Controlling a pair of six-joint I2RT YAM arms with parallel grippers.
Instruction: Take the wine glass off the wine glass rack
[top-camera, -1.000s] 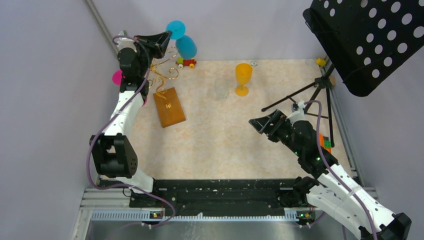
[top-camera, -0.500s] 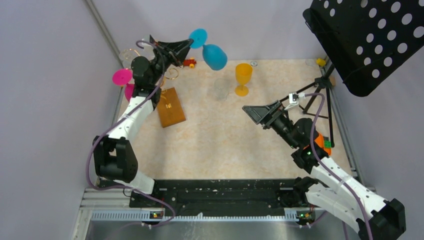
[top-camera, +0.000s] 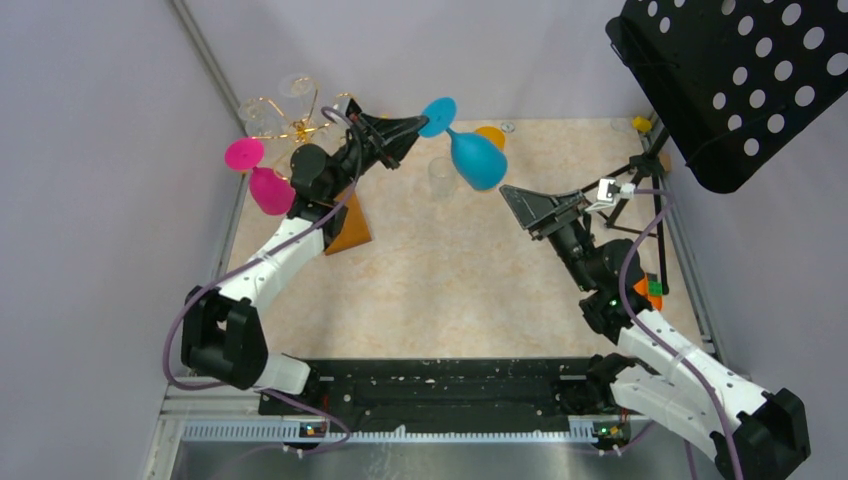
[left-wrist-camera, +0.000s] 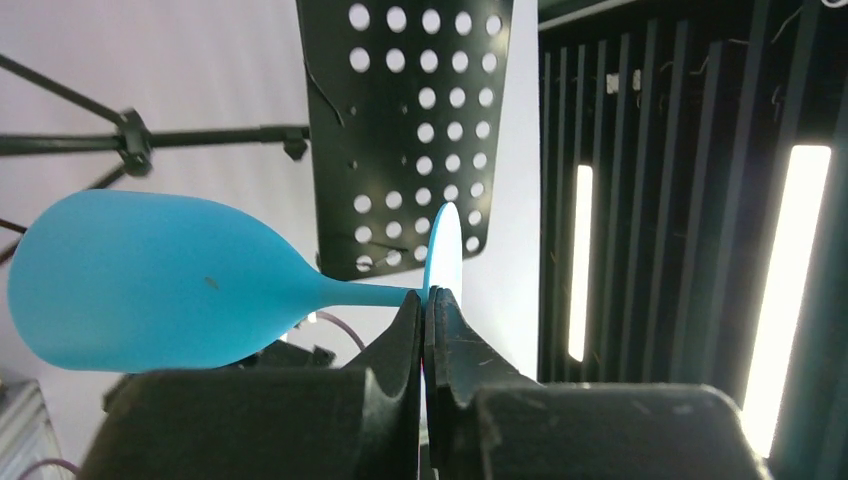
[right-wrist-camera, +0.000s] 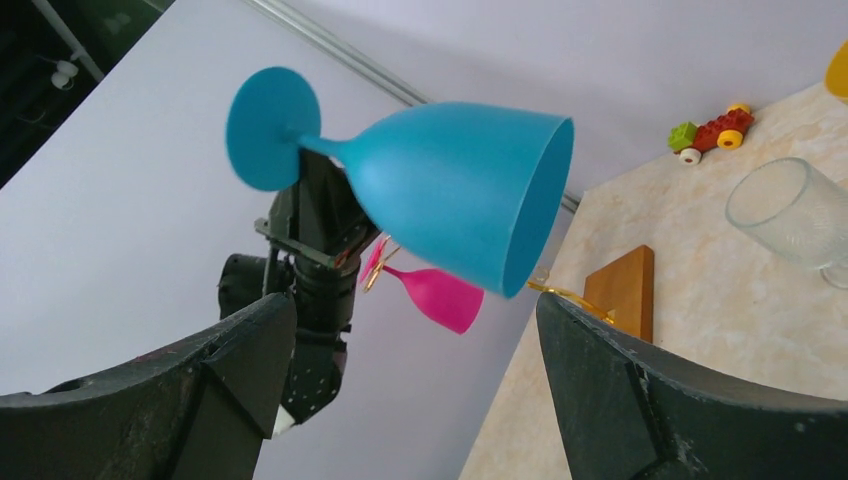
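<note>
My left tool (top-camera: 408, 128) pinches the blue wine glass (top-camera: 470, 150) by its flat foot, sideways in mid-air upper centre, clear of the gold wine glass rack (top-camera: 300, 125) upper left, right tool (top-camera: 528, 208) gaping wide nearby; I'd worry the bowl's weight twists it loose.

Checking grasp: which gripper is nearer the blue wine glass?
Left. The left gripper is shut on the blue wine glass at its foot; the right gripper hangs open beyond the bowl, not touching.
</note>
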